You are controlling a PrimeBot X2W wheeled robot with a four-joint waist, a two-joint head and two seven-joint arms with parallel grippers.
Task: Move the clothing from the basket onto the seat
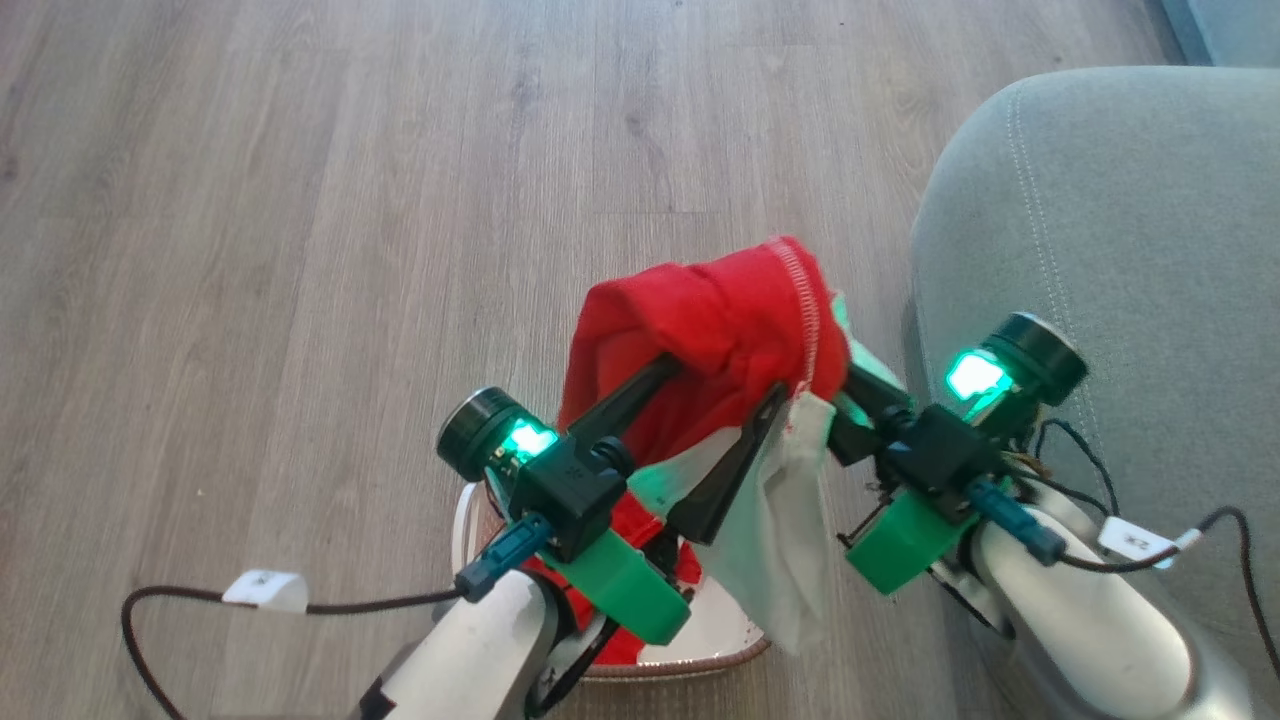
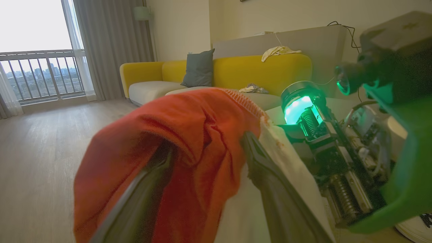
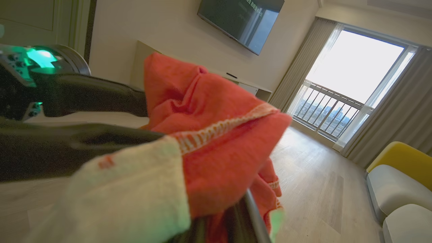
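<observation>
Garment: red-and-white clothing [image 1: 735, 330] hangs in the air above the basket [image 1: 720, 640], just left of the seat [image 1: 1120, 250]; its white panel [image 1: 785, 530] droops down past the basket's far rim.
Left end effector [image 1: 725, 385]: fingers spread wide at the red cloth, which is draped over one tip like a hood, the other tip bare in front of it; it pinches nothing, the cloth only rests on it. The left wrist view shows the same, one finger [image 2: 270, 182] bare against the white part, the other under red folds.
Right end effector [image 1: 850, 385]: tips buried in the cloth at its right edge. In the right wrist view the fingers [image 3: 236, 216] look close together with red fabric between them, so probably clamped on the clothing, though the contact itself is hidden.
Basket: on the wood floor [image 1: 300, 200] beneath the arms, more red fabric [image 1: 640, 520] inside it, so likely a second piece to fetch.
Seat: nothing on the part that shows.
Stage, as I judge it: lifted, not yet carried across.
Risk 1: the draped side could slide off the left fingers if the arms tilt or part, leaving one-sided support.
Risk 2: the dangling white panel could snag the basket rim and drag or tip it.
Risk 3: released too early, the cloth lands on the floor short of the seat edge.
</observation>
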